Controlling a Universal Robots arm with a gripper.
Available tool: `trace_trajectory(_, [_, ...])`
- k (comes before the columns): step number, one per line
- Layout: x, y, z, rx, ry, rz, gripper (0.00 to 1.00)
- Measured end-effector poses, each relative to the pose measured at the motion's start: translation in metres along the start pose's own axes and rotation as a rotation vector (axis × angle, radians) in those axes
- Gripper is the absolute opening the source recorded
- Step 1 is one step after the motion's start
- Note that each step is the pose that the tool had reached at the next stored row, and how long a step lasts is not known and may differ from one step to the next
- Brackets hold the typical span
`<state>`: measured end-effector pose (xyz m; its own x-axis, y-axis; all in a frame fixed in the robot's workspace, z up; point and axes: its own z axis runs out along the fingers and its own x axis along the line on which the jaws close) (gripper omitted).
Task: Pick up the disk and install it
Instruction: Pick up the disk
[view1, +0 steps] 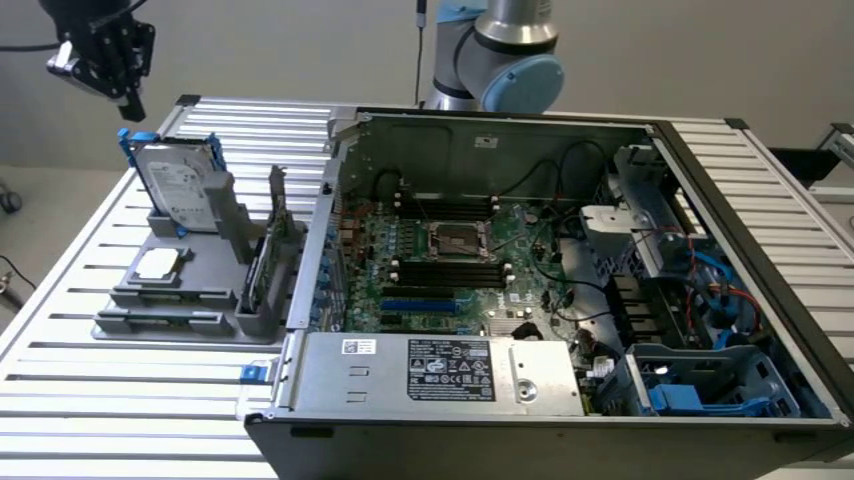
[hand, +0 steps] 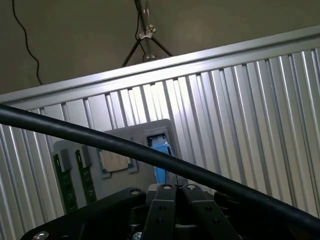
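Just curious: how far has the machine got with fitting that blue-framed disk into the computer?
Nothing looks done yet. The disk stands upright in its grey holder beside the open computer case. The gripper, shut and empty, hangs above the disk, apart from it. Picking up and installing are both left.

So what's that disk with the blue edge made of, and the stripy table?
The disk looks like bare silver-grey metal, smooth and a bit shiny. Its blue frame seems to be plastic: bright, even colour. The table looks like ribbed aluminium, pale with a soft sheen.
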<state>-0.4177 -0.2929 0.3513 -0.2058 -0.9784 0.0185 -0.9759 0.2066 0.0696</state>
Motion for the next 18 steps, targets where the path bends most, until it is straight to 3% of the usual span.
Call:
trace_trajectory(4, [-0.001, 0.003, 0.0012, 0.005, 0.0229, -0.033, 0.11])
trace_trajectory(7, [-0.006, 0.0045, 0.0016, 0.0101, 0.0309, -0.053, 0.11])
trace_trajectory(9, [-0.009, 0.0058, 0.0016, 0.0257, 0.0342, -0.055, 0.11])
trace_trajectory(12, [-0.008, 0.0092, 0.0019, 0.0451, 0.045, -0.056, 0.11])
trace_trajectory(15, [-0.008, 0.0109, 0.0019, 0.0526, 0.0471, -0.06, 0.11])
trace_trajectory(18, [-0.008, 0.0109, 0.0021, 0.0557, 0.0551, -0.064, 0.11])
